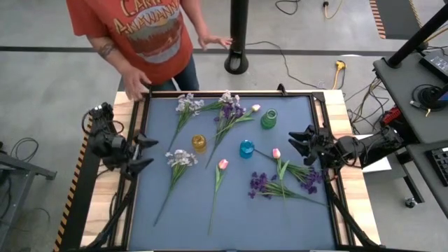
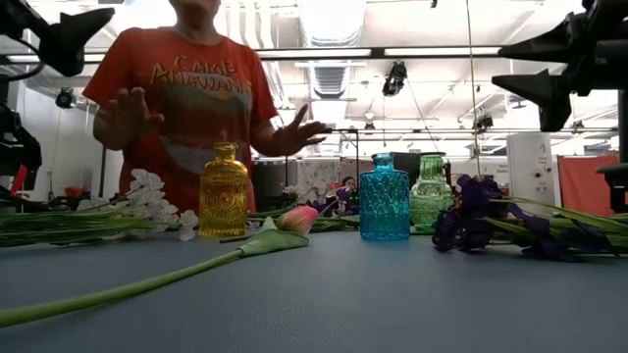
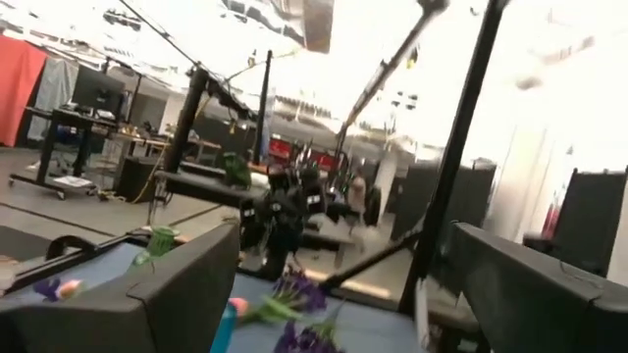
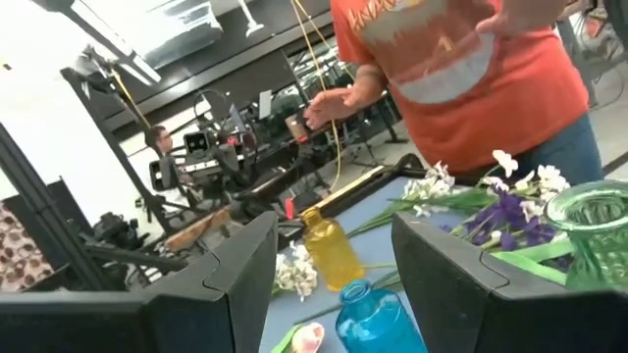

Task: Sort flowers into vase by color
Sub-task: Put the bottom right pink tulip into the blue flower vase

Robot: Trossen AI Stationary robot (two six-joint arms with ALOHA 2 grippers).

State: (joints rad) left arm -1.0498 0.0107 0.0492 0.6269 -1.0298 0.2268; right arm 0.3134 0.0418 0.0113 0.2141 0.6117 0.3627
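Flowers lie loose across the blue mat [image 1: 294,224], none yet in a vase, so sorting has not begun as I judge it. My left gripper [image 1: 145,152] hangs at the mat's left edge with its fingers spread wide, holding nothing; my right gripper [image 1: 304,145] hangs at the right edge, fingers parted and empty too.

Nearest my right gripper is a pink tulip bud on a green stem [image 1: 276,153], beside the dark purple blossom sprays [image 1: 260,184]. I would pick a stem low down, well clear of its neighbours, since the purple stems overlap and could drag along. Another pink tulip [image 1: 222,164] and a white blossom spray [image 1: 180,158] lie mid-mat; more white sprays [image 1: 187,103] and purple ones [image 1: 231,110] lie at the far edge.

Three narrow-necked glass vases stand between them: amber [image 1: 199,143], blue [image 1: 246,149] and green [image 1: 269,119]. A person in an orange T-shirt [image 1: 143,35] stands beyond the far edge, both hands raised; I should wait for that.
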